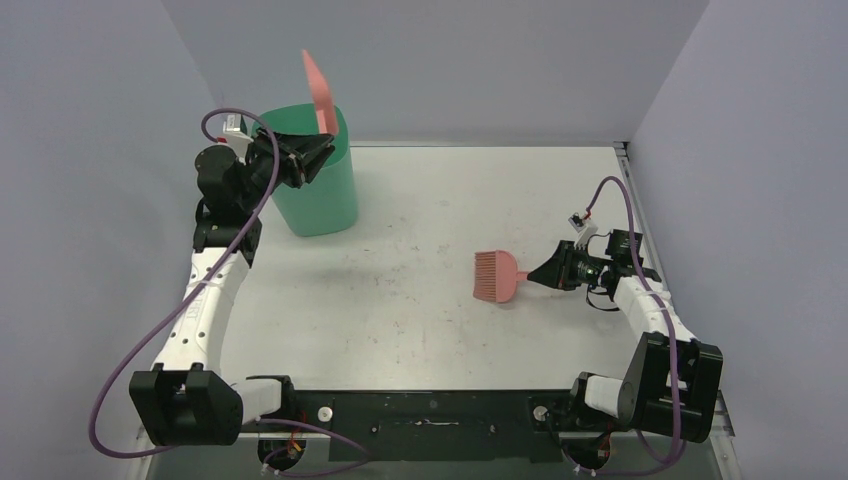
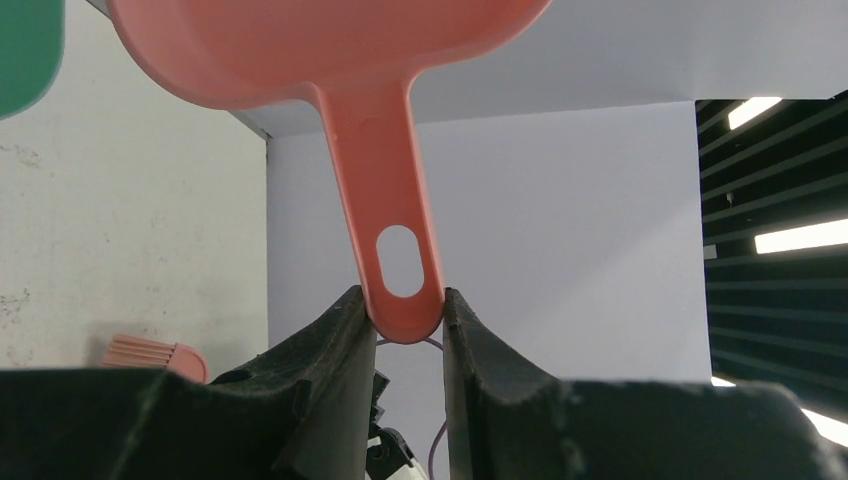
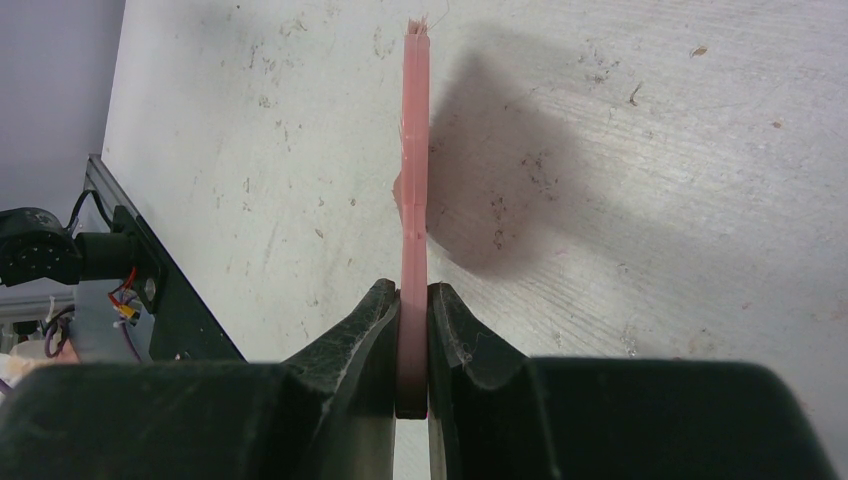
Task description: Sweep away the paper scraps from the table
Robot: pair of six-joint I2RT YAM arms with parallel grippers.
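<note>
paper scraps: none visible on the table (image 1: pixel 400 320), sweeping looks done | dustpan (image 1: pixel 318 88): handle end pinched between left gripper (image 2: pixel 405 305) fingers, pan upended beyond them over green bin (image 1: pixel 320 200) | brush (image 1: pixel 495 277): clamped edge-on in right gripper (image 3: pixel 412 300), bristles ahead of fingertips | left: probably only putting tools down

Pale grey flat walls (image 1: pixel 440 60) lined the top and sides; bright white strip lights (image 2: pixel 800 237), perhaps ceiling-mounted, glowed at the left wrist view's right.

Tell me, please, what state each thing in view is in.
Green plastic bin: upright, open-topped.
Pink plastic dustpan: raised above the bin, tilted steeply.
Pink plastic brush: held by its handle.
Left gripper: shut on the dustpan's handle.
Right gripper: shut on the brush's handle.
</note>
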